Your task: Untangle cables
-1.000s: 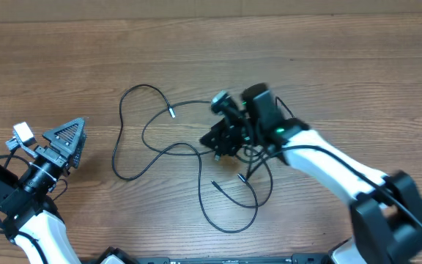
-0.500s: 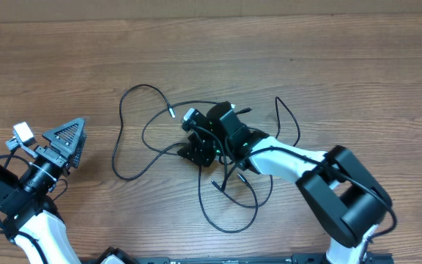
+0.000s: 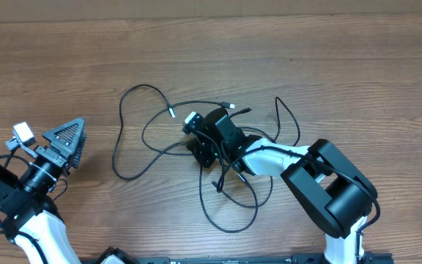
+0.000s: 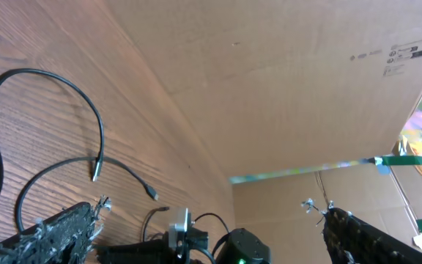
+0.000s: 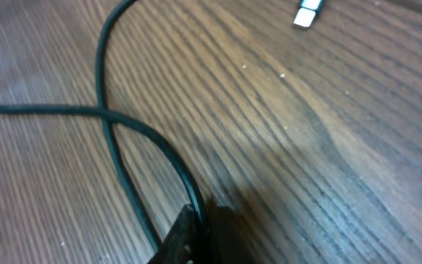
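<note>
**Right gripper (image 3: 198, 151) pinches a strand in the cables (image 5: 107, 111)**

The cables lie mid-table (image 3: 343, 66) as thin black cords in loose, overlapping loops. One wide loop bulges out to the left, and tighter loops cross each other beneath the right arm. A silver-tipped plug (image 3: 172, 113) rests on the wood just left of the right gripper, and a second plug end (image 3: 230, 107) lies just behind it. The right gripper is down in the middle of the tangle. In the wrist view its fingertips (image 5: 185, 238) are pressed together, with a black strand running in between them; just beyond, two strands cross on the wood. The left gripper (image 3: 58, 143) sits well apart at the table's left, its jaws spread wide and holding nothing.
</note>
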### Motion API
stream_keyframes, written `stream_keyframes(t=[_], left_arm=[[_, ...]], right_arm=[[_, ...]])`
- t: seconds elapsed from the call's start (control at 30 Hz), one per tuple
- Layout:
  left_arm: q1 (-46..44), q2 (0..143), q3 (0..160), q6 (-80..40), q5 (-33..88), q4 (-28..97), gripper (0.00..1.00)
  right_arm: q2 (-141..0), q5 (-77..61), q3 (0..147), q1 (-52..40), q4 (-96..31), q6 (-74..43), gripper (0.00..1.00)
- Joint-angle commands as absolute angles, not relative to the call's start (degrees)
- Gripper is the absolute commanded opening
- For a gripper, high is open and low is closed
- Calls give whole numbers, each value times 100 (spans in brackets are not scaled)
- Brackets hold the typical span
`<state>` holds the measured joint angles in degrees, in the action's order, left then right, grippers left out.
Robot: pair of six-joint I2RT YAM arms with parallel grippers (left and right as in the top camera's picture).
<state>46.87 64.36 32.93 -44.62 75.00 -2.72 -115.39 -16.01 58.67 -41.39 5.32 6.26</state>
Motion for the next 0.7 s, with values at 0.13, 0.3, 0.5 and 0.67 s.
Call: stream_keyframes(t=[0.13,0.3,0.5,0.67], left_arm=[[4707,6407,3389,-4327,7585,-281,100],[4707,6407,3389,-4329,7585,-281,100],[4707,6407,3389,-4329,7585,-281,99],[4707,6407,3389,-4329,7585,-281,100]], right_arm=[[-11474,-1605,5909,-4136,582,624,4],[-10481,-1608,5968,-3898,548,611,4],[-8501,-1610,6204,-3138,539,609,4],[-6899,-1610,6558,-1855,532,609,4]])
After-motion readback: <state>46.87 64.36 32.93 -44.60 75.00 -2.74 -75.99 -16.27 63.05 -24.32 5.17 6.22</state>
